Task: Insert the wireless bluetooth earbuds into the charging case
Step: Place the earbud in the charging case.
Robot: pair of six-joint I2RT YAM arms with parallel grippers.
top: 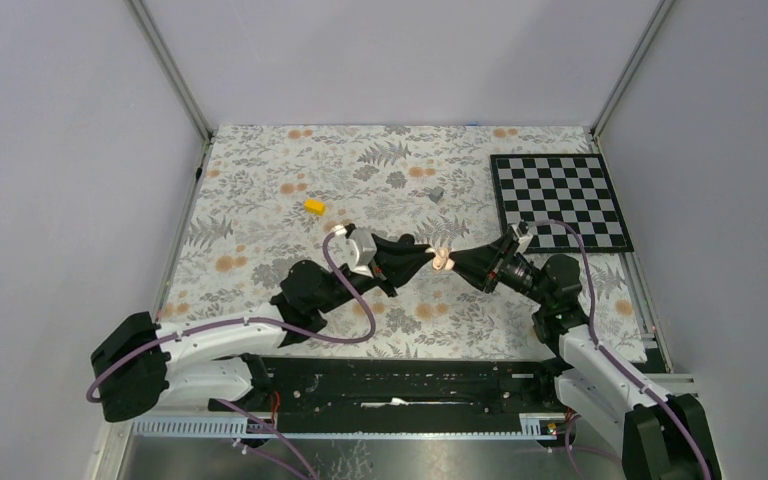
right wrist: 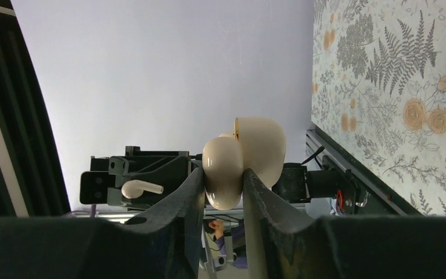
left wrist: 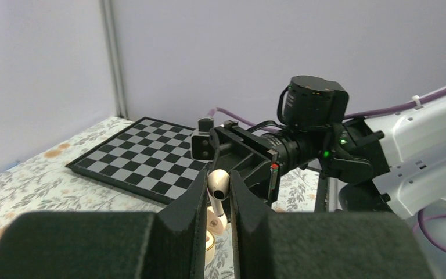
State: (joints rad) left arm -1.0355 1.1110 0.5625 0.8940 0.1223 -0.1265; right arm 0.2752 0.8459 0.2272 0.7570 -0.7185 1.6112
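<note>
One cream earbud (left wrist: 219, 182) is pinched by its bulb in the left jaws, stem hanging down. It is raised over the middle of the worktop (top: 260, 180), with that arm reaching in from eight o'clock. From four o'clock, the right jaws are clamped on the cream charging case (right wrist: 241, 163), which sits just beside the bud. No second bud shows. Both pieces look light, rigid and glossy, so the bud likely twists or slips under a loose pinch. Gripping across the bulb leaves the stem free for its socket. A small grey block (top: 436, 193) lies toward twelve o'clock.
</note>
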